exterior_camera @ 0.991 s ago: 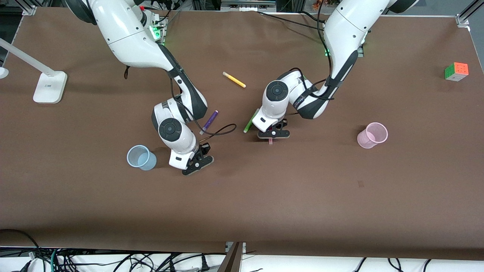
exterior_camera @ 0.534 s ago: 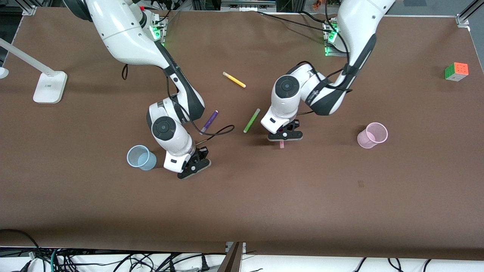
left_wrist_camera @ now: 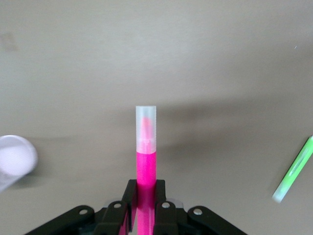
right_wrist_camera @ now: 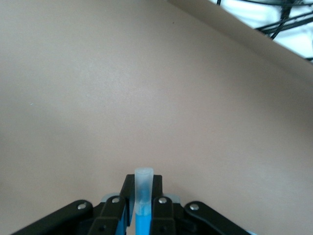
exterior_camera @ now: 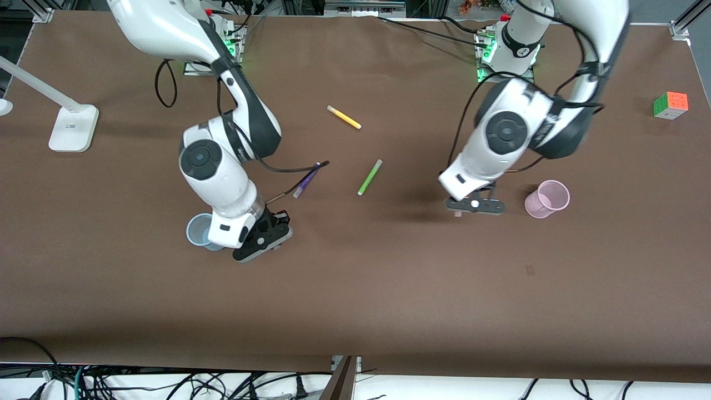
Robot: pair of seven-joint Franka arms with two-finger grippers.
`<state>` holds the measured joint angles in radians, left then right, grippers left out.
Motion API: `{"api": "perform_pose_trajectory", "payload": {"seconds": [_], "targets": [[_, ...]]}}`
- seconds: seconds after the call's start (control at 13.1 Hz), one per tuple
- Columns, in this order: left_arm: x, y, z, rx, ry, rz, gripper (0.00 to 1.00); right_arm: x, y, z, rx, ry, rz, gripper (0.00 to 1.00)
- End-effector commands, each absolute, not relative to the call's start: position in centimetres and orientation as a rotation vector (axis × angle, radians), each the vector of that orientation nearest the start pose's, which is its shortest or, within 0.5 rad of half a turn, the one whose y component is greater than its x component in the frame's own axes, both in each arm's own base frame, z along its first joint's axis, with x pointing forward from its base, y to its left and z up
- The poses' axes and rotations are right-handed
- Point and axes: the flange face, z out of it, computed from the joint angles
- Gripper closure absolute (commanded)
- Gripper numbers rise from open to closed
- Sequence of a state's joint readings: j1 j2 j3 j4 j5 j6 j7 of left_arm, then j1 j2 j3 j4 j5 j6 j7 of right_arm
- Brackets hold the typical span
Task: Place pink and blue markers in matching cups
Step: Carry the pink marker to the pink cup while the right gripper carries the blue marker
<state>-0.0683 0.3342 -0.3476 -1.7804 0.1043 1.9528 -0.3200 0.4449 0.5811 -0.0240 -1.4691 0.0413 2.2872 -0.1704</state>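
My left gripper (exterior_camera: 475, 206) is shut on the pink marker (left_wrist_camera: 145, 147), whose pale translucent end sticks out past the fingers. It hangs over the table beside the pale pink cup (exterior_camera: 547, 198), which also shows in the left wrist view (left_wrist_camera: 14, 159). My right gripper (exterior_camera: 262, 240) is shut on the blue marker (right_wrist_camera: 143, 196), of which only the clear tip pokes out of the jaws. The pale blue cup (exterior_camera: 199, 230) stands right beside that gripper, partly covered by the wrist. The front view hides the blue marker.
A purple pen (exterior_camera: 306, 180), a lime-green pen (exterior_camera: 369, 176) and a yellow pen (exterior_camera: 344, 117) lie mid-table between the arms. A colour cube (exterior_camera: 670, 105) sits toward the left arm's end. A white lamp base (exterior_camera: 72, 128) stands toward the right arm's end.
The left arm has risen and carried the pink marker away from the green pen to beside the pink cup. The right arm has lifted and shifted toward the blue cup, now covering part of it.
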Motion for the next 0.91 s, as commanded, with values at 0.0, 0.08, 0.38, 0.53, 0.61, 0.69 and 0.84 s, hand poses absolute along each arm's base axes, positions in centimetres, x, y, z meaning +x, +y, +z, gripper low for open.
{"api": "perform_pose_trajectory", "payload": {"seconds": [0.0,0.08,0.38,0.53,0.61,0.69,0.84], "targets": [[59.6,-17.9,40.2,-3.112,0.371,0.294,1.00,65.8,28.1,40.7,-2.916,-0.973,-0.330,0.91],[60.2,-15.5,40.7,-3.137,0.478,0.296,1.00,66.2,26.6,41.3,-2.900,-1.044,-0.329,0.92],[61.5,-6.3,40.9,-3.177,0.834,0.268,1.00,68.0,20.8,41.4,-2.690,-1.269,-0.356,0.92],[61.6,-3.9,41.2,-3.191,1.024,0.213,1.00,68.9,17.5,40.1,-2.529,-1.382,-0.404,0.92],[61.6,-2.2,41.1,-3.205,1.081,0.187,1.00,69.1,16.4,39.4,-2.467,-1.420,-0.427,0.92],[61.3,-1.7,40.4,-3.215,1.171,0.167,1.00,69.2,15.3,38.9,-2.420,-1.463,-0.447,0.92],[61.3,1.3,39.8,-3.229,1.364,0.045,1.00,69.6,13.6,37.1,-2.301,-1.511,-0.508,0.92]]}}
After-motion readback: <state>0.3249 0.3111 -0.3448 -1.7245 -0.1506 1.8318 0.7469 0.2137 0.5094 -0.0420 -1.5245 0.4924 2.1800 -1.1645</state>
